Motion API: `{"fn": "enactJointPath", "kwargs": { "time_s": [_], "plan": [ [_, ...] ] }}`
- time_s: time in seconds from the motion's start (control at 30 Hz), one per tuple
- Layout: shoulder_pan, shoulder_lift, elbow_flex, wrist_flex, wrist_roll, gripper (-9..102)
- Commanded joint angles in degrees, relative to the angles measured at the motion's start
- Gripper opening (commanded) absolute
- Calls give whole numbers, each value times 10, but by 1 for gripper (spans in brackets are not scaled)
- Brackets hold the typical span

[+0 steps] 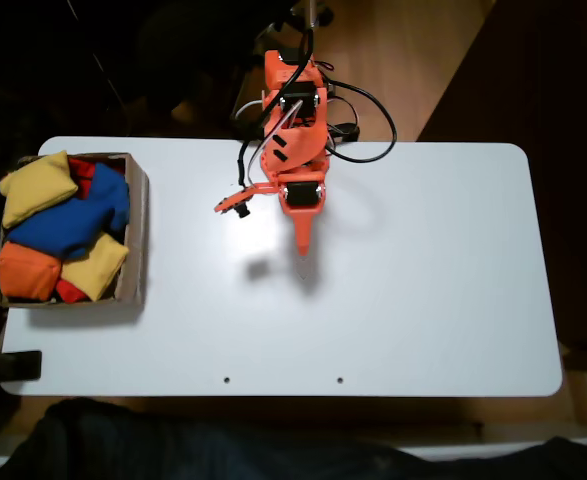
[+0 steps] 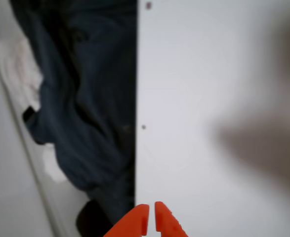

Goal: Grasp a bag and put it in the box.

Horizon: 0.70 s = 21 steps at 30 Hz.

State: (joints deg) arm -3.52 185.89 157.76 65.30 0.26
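At the left edge of your white rectangular bench [image 1: 423,300], in the fixed view, sits the low-walled brown cardboard box [image 1: 136,240]. You can see two mustard-yellow cloth beanbags inside it: one square, pillow-like bag [image 1: 38,186] at the top left corner, another yellow beanbag [image 1: 95,264] lower down. Between them lies a large blue beanbag [image 1: 73,222], with an orange beanbag [image 1: 28,270] at the lower left and bits of red cloth [image 1: 70,291] showing.

Your orange arm [image 1: 293,120] reaches in from the far edge, well apart from the box. Its jaws [image 1: 303,245] hang over bare bench; in the wrist view [image 2: 150,217] the two orange tips stand nearly together with only a thin slit between them, holding nothing. Dark blue fabric [image 2: 85,98] lies beyond the bench edge.
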Motion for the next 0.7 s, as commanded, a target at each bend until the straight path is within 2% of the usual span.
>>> {"fn": "enactJointPath", "kwargs": {
  "time_s": [0.0,0.67],
  "plan": [
    [-5,12,7,13,3,0],
    [-6,31,58,105,7,0]
  ]
}}
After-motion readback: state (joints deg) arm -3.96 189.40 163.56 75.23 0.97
